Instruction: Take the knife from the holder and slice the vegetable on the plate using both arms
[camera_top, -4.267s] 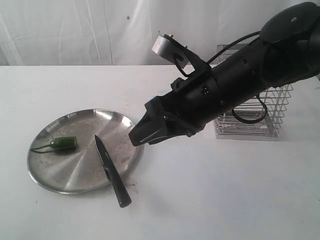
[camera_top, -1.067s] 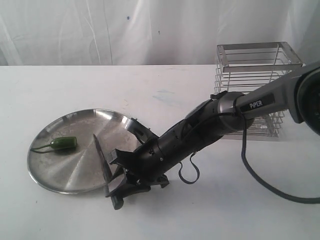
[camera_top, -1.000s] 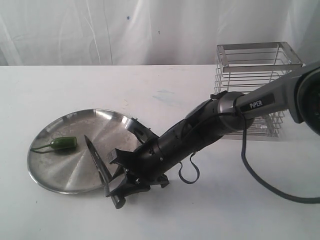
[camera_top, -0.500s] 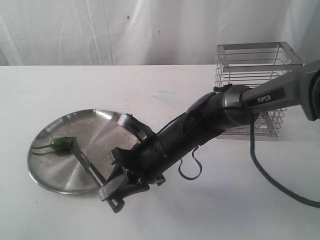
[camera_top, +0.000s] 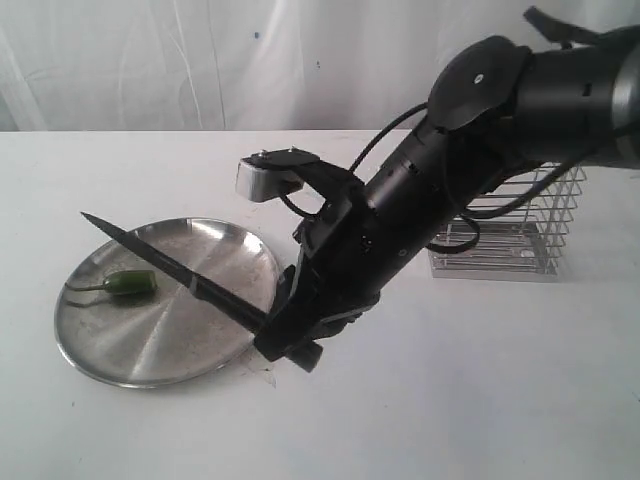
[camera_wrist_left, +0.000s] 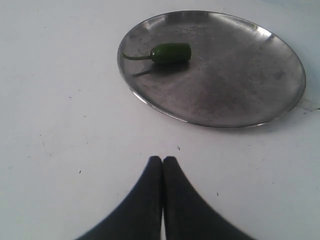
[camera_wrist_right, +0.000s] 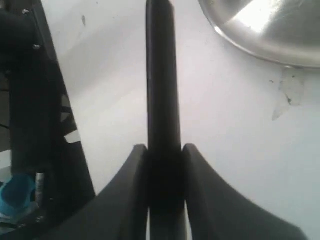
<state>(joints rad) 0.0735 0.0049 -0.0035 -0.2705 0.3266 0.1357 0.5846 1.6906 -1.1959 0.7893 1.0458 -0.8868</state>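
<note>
Plate (camera_top: 130, 352) sits on the white table (camera_top: 450, 400), and the only thing in it is the vegetable (camera_top: 130, 284): the stem end of a green pepper, lying near the rim on the plate's left side in the exterior view. Holder (camera_top: 520, 252) stands at the back right. My right arm (camera_top: 450, 190) covers most of it, so I can't make out the inside.

Right gripper (camera_top: 290, 338) is clamped on the knife (camera_top: 165, 268) at the handle end. The black blade slants up and to the left over the plate and crosses just above the pepper in the exterior view. I can't tell the gap between blade and pepper. The right wrist view shows only the handle between the fingers, and the blade is cut off.

Left gripper (camera_wrist_left: 162, 167) has its fingers pressed together with nothing between them, over bare table just beside the plate rim. Only its fingertips show.
</note>
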